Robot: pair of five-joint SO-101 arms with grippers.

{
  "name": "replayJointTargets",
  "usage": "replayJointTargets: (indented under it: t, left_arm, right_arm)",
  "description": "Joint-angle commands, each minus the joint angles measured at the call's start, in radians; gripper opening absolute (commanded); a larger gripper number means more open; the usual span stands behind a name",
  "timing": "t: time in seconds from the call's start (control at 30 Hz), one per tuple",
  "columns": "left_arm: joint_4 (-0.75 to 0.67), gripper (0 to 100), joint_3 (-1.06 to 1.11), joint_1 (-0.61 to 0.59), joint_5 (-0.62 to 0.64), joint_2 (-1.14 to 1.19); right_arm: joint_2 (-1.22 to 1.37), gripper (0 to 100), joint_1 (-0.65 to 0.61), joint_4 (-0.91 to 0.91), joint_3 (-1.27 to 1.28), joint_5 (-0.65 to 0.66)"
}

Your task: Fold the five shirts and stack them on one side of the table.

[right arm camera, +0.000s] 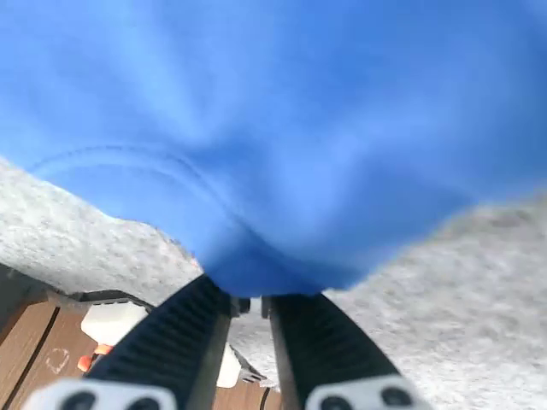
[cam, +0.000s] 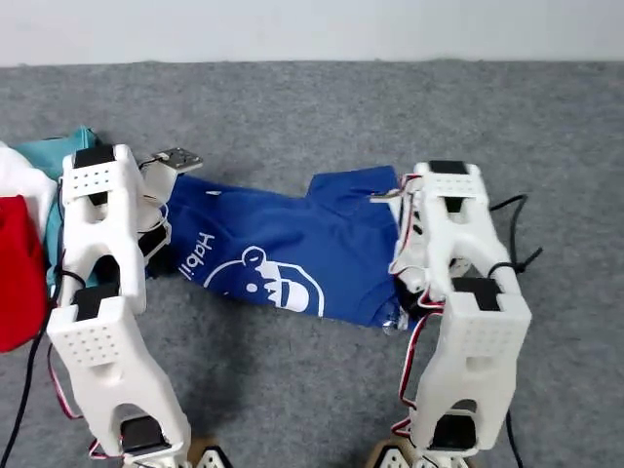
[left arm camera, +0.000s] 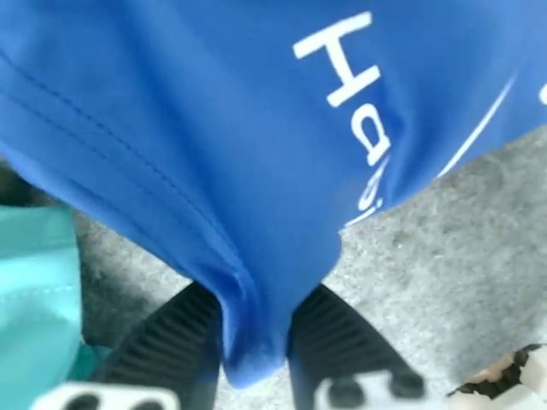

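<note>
Cloth spans the gap between your two arms: the blue shirt [cam: 283, 258] lies stretched across the middle of the grey table [cam: 292, 117], print side up. Your left gripper [left arm camera: 254, 342] is clamped tight on a bunched hem at one end. Your right gripper [right arm camera: 248, 316] pinches the opposite end, jaws nearly closed on the fabric. To fold cleanly, move both arms together, keep the cloth taut and level, and lay the held edge squarely over the rest. Just beside the left arm sit a teal shirt [cam: 54, 151], a white shirt [cam: 19, 175] and a red shirt [cam: 18, 268]; take care not to drag them.
</note>
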Motion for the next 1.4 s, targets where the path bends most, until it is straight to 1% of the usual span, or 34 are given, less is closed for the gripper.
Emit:
replayJointTargets:
  t: [0.0,0.13,0.23,0.33,0.4,0.57,0.73,0.93,1.1,1.17,1.23,1.3,1.37]
  left_arm:
    - [0.023,4,-0.010,0.008,-0.008,-0.018]
    - [0.023,4,0.013,0.021,-0.008,-0.018]
    - [0.023,4,0.094,0.057,-0.009,-0.018]
    - [0.023,4,0.183,0.098,-0.015,-0.018]
    - [0.023,4,0.216,0.107,-0.041,-0.018]
    - [0.021,4,0.219,0.063,-0.094,-0.018]
    - [0.021,4,0.220,0.054,-0.109,-0.018]
    - [0.023,4,0.225,0.052,-0.114,-0.018]
    - [0.023,5,0.274,0.052,-0.130,-0.018]
    - [0.023,9,0.298,0.049,-0.138,-0.018]
    - [0.023,14,0.302,0.040,-0.146,-0.020]
    - [0.023,15,0.282,0.037,-0.144,-0.035]
    - [0.023,15,0.239,0.035,-0.140,-0.066]
  right_arm:
    - [-0.111,0.9,0.045,0.045,0.011,0.017]
    - [-0.217,0.9,0.048,0.044,0.150,0.031]
    - [-0.298,0.9,0.062,0.044,0.238,0.071]
    - [-0.372,0.9,0.128,0.042,0.252,0.078]
    - [-0.404,0.9,0.183,0.042,0.256,0.112]
    - [-0.412,0.9,0.315,0.042,0.258,0.206]
    - [-0.420,0.9,0.386,0.042,0.252,0.281]
    - [-0.421,0.9,0.426,0.041,0.252,0.336]
    - [-0.412,1.5,0.427,0.038,0.258,0.330]
    - [-0.418,4.8,0.430,0.038,0.256,0.327]
    - [-0.423,10.1,0.426,0.039,0.244,0.288]
    - [-0.423,13.9,0.404,0.039,0.206,0.262]
    - [-0.423,14.4,0.367,0.041,0.161,0.247]
